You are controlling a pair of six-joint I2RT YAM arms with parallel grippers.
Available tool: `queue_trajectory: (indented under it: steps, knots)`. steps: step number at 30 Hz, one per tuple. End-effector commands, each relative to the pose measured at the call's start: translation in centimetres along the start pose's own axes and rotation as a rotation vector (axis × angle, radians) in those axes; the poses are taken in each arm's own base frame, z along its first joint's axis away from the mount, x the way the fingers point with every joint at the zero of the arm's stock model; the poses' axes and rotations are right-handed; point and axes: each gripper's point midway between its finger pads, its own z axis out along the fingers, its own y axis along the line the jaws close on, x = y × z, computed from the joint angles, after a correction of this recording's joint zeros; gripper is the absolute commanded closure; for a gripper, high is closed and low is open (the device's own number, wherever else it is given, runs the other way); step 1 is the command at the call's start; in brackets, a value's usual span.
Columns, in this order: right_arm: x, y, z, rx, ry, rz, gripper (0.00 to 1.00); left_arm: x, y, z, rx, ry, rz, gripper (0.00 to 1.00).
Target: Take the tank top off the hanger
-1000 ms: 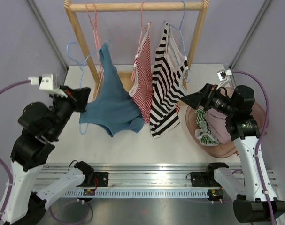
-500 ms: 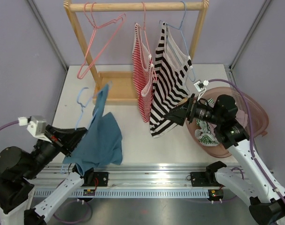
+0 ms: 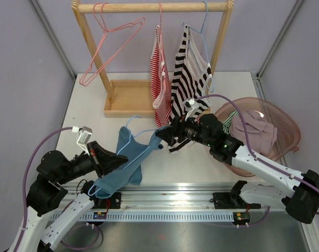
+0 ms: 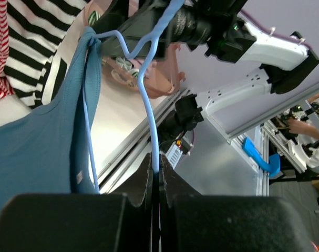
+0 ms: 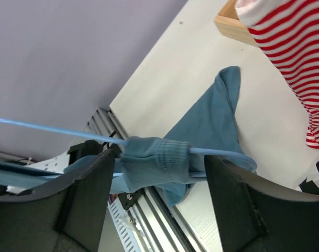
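The blue tank top (image 3: 122, 165) is sagging over the front of the worktop (image 3: 91, 115), one strap bunching on the light blue hanger (image 4: 148, 126). A small pale tag (image 4: 80, 177) is showing at its seam, the print too small to read. The left claw (image 4: 156, 176) is pinching the hanger's wire. The right claw (image 5: 158, 157) is standing spread, one finger on either side of the bunched strap. Behind, striped tops (image 3: 188, 79) are hanging on a wooden rack (image 3: 148, 7).
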Motion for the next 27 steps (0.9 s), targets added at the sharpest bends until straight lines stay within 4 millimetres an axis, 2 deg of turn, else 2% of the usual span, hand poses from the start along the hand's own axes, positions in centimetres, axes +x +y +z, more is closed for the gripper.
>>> queue_trajectory:
  steps: [1,7,11,12,14,17,18,22,23,25,26,27]
  knots:
    - [-2.6,-0.6,1.4,0.072,-0.126,-0.077,0.26,-2.7,-3.1,0.2,0.128,-0.079,0.040,1.00]
    - [-2.2,-1.5,1.6,0.130,-0.121,-0.098,0.46,-3.4,-2.3,0.5,0.076,-0.090,0.048,1.00]
    - [-2.5,-2.0,1.0,0.166,-0.134,-0.115,0.51,-3.2,-1.1,0.9,0.023,-0.073,0.052,1.00]
    - [-2.6,-2.3,0.8,0.185,-0.136,-0.119,0.58,-3.1,-0.7,1.0,0.008,-0.072,0.054,1.00]
    - [-3.1,-2.6,0.5,0.212,-0.154,-0.131,0.67,-2.8,-0.6,1.2,0.010,-0.057,0.054,1.00]
    - [-3.3,-3.3,0.2,0.247,-0.166,-0.142,0.95,-2.6,-0.7,1.2,0.028,-0.051,0.053,1.00]
    - [-3.3,-3.5,0.2,0.257,-0.165,-0.142,1.00,-2.6,-0.7,1.2,0.030,-0.050,0.053,1.00]
    - [-3.3,-3.7,0.4,0.264,-0.161,-0.159,1.00,-2.7,-1.0,1.0,0.033,-0.049,0.065,1.00]
    - [-3.9,-4.1,0.3,0.297,-0.178,-0.167,1.00,-2.7,-1.0,1.0,0.031,-0.047,0.069,1.00]
    - [-4.3,-5.5,-0.5,0.389,-0.190,-0.169,1.00,-2.4,-0.8,0.9,0.019,-0.030,0.079,1.00]
    - [-5.8,-6.2,-1.1,0.455,-0.245,-0.171,1.00,-2.4,-0.9,0.8,0.020,-0.026,0.087,1.00]
    - [-5.3,-7.5,-1.8,0.524,-0.216,-0.174,1.00,-2.1,-1.0,0.9,0.029,-0.006,0.086,1.00]
